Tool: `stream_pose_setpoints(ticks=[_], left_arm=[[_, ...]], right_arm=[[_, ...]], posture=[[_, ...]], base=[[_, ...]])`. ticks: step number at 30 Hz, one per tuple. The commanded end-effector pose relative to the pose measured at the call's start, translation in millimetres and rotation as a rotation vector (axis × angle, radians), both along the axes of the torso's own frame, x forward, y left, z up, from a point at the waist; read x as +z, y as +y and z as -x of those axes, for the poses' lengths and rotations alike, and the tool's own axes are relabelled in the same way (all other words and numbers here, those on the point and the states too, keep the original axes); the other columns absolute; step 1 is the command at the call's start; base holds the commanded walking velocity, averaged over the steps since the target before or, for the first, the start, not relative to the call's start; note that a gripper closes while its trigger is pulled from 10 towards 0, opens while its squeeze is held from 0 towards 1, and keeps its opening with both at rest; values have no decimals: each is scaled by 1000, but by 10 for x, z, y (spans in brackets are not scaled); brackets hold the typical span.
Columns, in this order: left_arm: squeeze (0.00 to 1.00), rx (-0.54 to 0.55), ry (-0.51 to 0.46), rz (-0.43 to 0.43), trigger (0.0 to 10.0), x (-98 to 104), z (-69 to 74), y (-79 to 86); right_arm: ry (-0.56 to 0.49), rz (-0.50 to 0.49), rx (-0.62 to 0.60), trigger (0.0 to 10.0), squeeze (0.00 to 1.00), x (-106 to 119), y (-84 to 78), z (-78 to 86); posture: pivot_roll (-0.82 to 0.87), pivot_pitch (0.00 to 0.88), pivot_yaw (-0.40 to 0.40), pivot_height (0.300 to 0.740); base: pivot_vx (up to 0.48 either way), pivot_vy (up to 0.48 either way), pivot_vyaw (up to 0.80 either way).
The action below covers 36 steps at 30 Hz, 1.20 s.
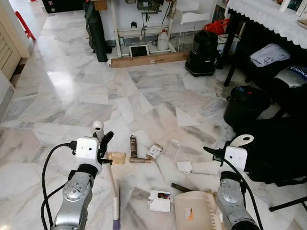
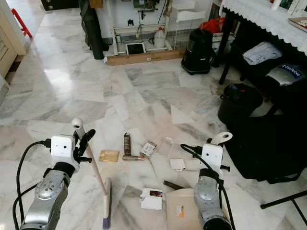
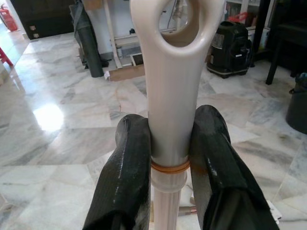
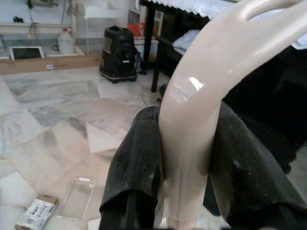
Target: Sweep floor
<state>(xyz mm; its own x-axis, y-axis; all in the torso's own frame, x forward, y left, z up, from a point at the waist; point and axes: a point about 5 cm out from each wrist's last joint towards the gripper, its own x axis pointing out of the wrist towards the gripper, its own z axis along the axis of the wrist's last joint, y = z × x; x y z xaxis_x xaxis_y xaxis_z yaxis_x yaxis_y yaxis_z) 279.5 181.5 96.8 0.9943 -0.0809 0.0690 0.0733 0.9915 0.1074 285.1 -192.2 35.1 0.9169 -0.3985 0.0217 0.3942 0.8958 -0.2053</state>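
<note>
The left claw is pinching the broom near the top of its white stick. In the left wrist view, its two black fingers are pressing on both sides of the stick, just under the ring-shaped end. The broom is leaning down to the marble floor, and its purple bristles are touching the floor in front of the robot, close to its left arm.

The right claw is pinching the dustpan handle. In the right wrist view, its fingers are squeezing the cream handle from both sides. The dustpan is sitting low on the floor, just beside the right arm.

Small bits of rubbish are lying on the floor between the two arms. A gold square is lying just beside the broom stick. A brown tube is lying near it, with a little box and a clear plastic case next to that. A white card is lying closer to the right arm. A white packet is lying just beside the dustpan.

Farther away, a black vacuum cleaner is standing by the wall. A black bin is standing near a desk with a white lace cloth.
</note>
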Motion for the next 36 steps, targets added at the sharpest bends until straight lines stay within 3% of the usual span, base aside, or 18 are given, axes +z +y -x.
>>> stream_pose_setpoints(ticks=[1, 11, 22, 31, 36], left_arm=[[0, -3, -59, -1, 10000, 158, -40, 21], [0, -18, -57, -2, 10000, 167, -43, -4], [0, -17, -40, 10, 10000, 130, -40, -3], [0, 35, 18, 140, 10000, 32, -99, 78], [0, 71, 59, 296, 10000, -8, -144, 151]], right_arm=[[-16, 11, 7, 10000, 0, 26, 35, -26], [-75, 22, -64, 10000, 0, 67, -30, 3], [-51, 15, -36, 10000, 0, 12, 19, 22], [-30, 6, -8, 10000, 0, -43, 102, 48], [-25, -20, -12, 10000, 0, -55, 94, 49]], posture=[[149, 93, 18, 740], [156, 87, 26, 740], [153, 80, 23, 740], [151, 71, 24, 740], [150, 68, 22, 740]], base=[[0, 0, 0], [0, 0, 0], [0, 0, 0], [0, 0, 0], [0, 0, 0]])
